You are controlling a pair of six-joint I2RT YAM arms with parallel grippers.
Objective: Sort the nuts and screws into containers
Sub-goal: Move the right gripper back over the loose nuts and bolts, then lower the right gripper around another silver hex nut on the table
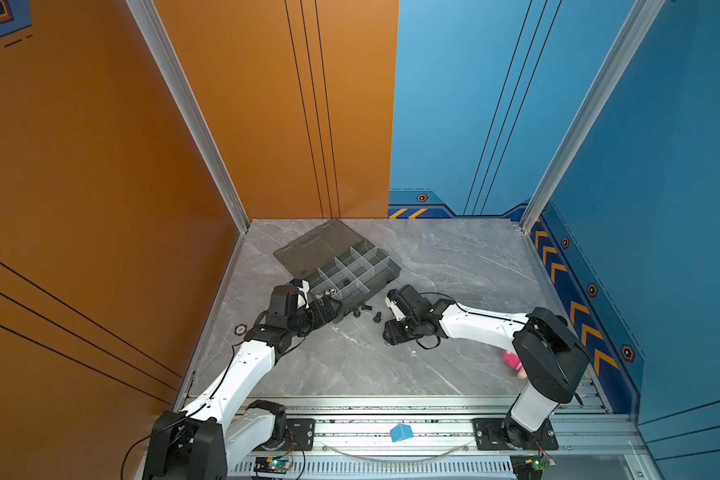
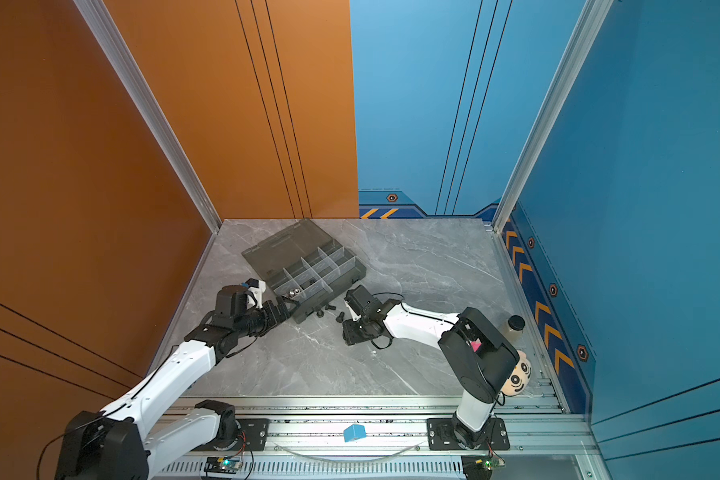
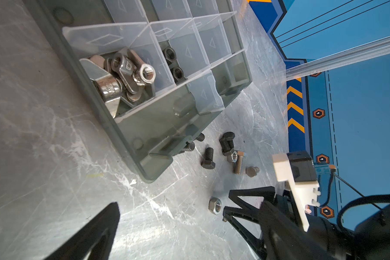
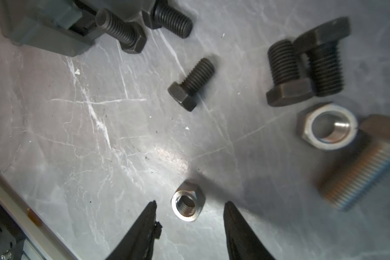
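The right claw point(image 4: 191, 203) stands half open astride a silver nut point(image 4: 188, 205), gripping nothing; black screws point(image 4: 190, 84) lie beyond that nut on the tabletop point(image 4: 77, 135). The left claw point(image 1: 334, 309) gapes, empty.

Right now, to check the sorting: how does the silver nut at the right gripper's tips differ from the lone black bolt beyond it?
The silver nut is shiny; the black bolt is matte. The nut is a threaded hex ring; the bolt has a hex head and threaded shank. The nut sits between the tips of the open right gripper, untouched; the bolt lies clear of them. Both rest on the table, outside the box.
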